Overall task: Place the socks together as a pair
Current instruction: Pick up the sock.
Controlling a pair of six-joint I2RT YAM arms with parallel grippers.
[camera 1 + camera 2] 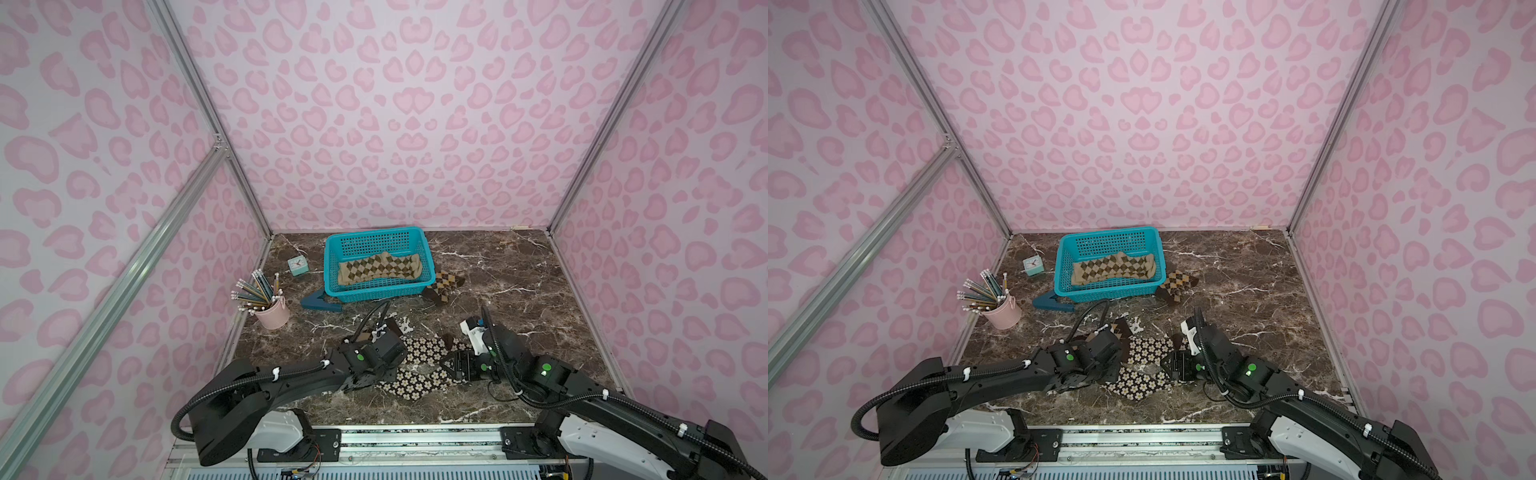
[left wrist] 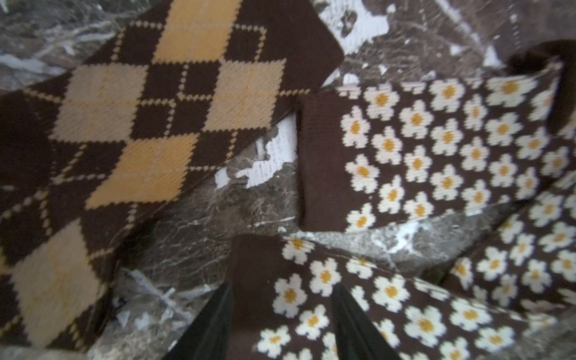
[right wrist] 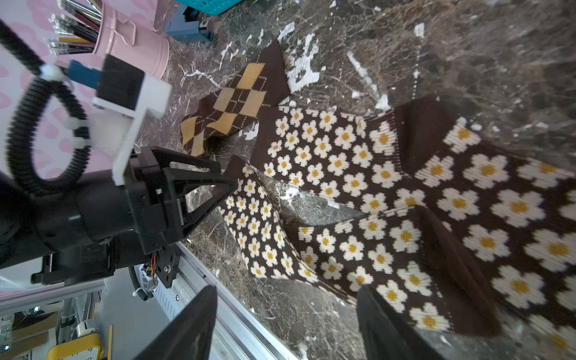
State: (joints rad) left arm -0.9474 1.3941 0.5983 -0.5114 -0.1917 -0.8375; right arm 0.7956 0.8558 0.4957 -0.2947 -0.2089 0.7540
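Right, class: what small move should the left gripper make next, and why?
Probably close the left gripper on the nearer floral sock: its jaws stand apart astride that sock's brown cuff, flat on the table. The other floral sock has its cuff apart from it, so the pair isn't aligned yet.

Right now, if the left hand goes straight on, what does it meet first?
Probably the brown cuff of the near flower sock, just ahead between the fingers of the left hand; depth is unclear.
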